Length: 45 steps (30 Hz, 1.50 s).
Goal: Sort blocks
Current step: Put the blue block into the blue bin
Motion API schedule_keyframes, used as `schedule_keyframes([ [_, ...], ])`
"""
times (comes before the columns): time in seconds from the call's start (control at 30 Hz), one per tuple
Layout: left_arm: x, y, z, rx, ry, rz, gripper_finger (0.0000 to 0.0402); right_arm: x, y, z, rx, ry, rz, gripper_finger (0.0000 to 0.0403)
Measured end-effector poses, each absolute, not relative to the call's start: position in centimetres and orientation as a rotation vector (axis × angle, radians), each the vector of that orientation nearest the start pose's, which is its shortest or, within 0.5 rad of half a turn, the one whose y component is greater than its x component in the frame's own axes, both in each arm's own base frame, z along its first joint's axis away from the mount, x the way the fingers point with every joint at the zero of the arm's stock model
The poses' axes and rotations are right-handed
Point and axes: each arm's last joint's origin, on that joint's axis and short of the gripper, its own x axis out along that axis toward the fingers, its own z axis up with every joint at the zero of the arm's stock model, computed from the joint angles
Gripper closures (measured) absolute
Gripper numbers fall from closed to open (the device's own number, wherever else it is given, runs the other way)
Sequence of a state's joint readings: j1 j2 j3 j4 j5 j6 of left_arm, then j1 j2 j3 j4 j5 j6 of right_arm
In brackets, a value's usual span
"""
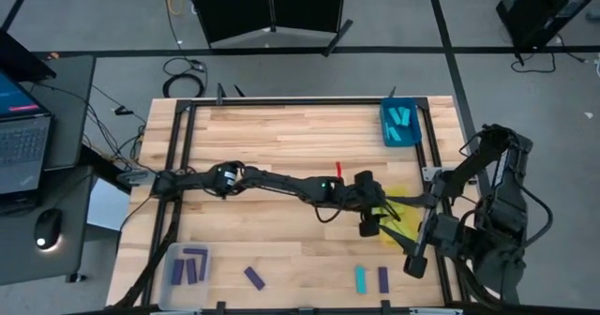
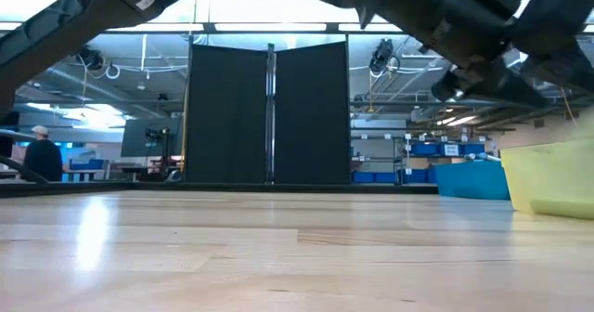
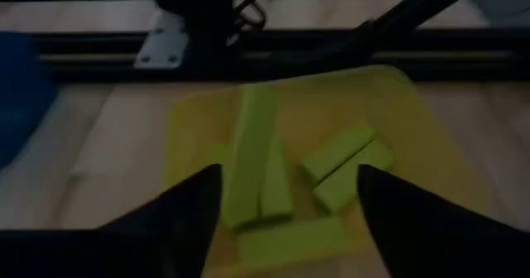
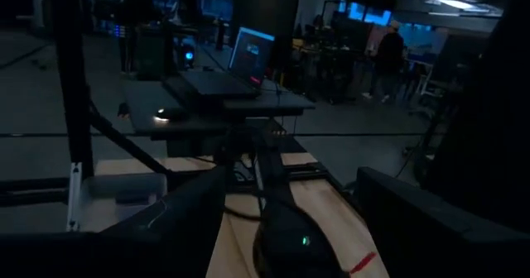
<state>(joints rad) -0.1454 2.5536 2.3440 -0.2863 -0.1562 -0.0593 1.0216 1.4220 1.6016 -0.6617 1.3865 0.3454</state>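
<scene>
My left gripper (image 1: 375, 217) reaches across the table and hovers open above the yellow tray (image 1: 405, 202). Its fingers (image 3: 199, 199) stand apart over several yellow-green blocks (image 3: 339, 166) lying in the tray (image 3: 431, 137). One long yellow-green block (image 3: 252, 146) rests on top of the others. A cyan block (image 1: 360, 279) and two purple blocks (image 1: 382, 278) (image 1: 253, 277) lie flat on the table near its front edge. My right gripper (image 1: 413, 263) waits raised at the right side. It is open and points level across the table (image 4: 290, 208).
A blue tray (image 1: 400, 126) with cyan blocks stands at the far right. A clear tray (image 1: 187, 264) with purple blocks sits at the near left. A red strip sticks out from my left arm above mid-table. Off the table to the left are a laptop (image 1: 19, 132) and a mouse.
</scene>
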Motion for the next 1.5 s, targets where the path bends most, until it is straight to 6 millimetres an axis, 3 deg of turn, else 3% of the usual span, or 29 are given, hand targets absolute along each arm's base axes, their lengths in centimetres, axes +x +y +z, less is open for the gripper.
schedule_keyframes([
  [0.1, 56.6, -8.7, 23.0, 0.052, 0.455, 0.046, 0.0089, 16.7, 22.1, 43.4, -0.109, 0.108, -0.374, 0.0120],
  [0.2, 56.1, -9.6, 24.7, 0.060, 0.422, 0.047, 0.0094, 16.6, 22.2, 43.4, -0.106, 0.106, -0.369, 0.0118],
  [0.33, 54.6, -11.9, 25.9, 0.143, 0.455, 0.072, 0.0130, 15.9, 22.8, 43.4, -0.104, 0.101, -0.340, 0.0120],
  [0.47, 51.8, -15.5, 28.9, 0.236, 0.436, 0.099, 0.0174, 14.4, 23.5, 43.3, -0.116, 0.084, -0.325, 0.0123],
  [0.57, 49.4, -17.1, 30.1, 0.256, 0.436, 0.107, 0.0200, 13.7, 23.8, 42.6, -0.102, 0.070, -0.326, 0.0123],
  [0.7, 45.7, -19.0, 30.0, 0.260, 0.439, 0.150, 0.0222, 13.6, 24.4, 40.3, -0.081, 0.087, -0.302, 0.0122],
  [0.83, 40.2, -21.1, 31.0, 0.208, 0.364, 0.138, 0.0229, 14.6, 24.4, 37.0, -0.004, 0.157, -0.262, 0.0124],
  [1.13, 29.5, -23.0, 33.2, 0.112, 0.151, 0.206, 0.0229, 19.3, 23.0, 28.3, 0.356, 0.417, -0.108, 0.0124],
  [1.3, 26.7, -23.8, 32.8, 0.135, 0.127, 0.321, 0.0229, 20.9, 22.7, 25.6, 0.491, 0.530, -0.075, 0.0129],
  [1.5, 25.2, -24.6, 32.1, 0.170, 0.121, 0.395, 0.0229, 23.9, 24.7, 22.9, 0.594, 0.765, -0.050, 0.0135],
])
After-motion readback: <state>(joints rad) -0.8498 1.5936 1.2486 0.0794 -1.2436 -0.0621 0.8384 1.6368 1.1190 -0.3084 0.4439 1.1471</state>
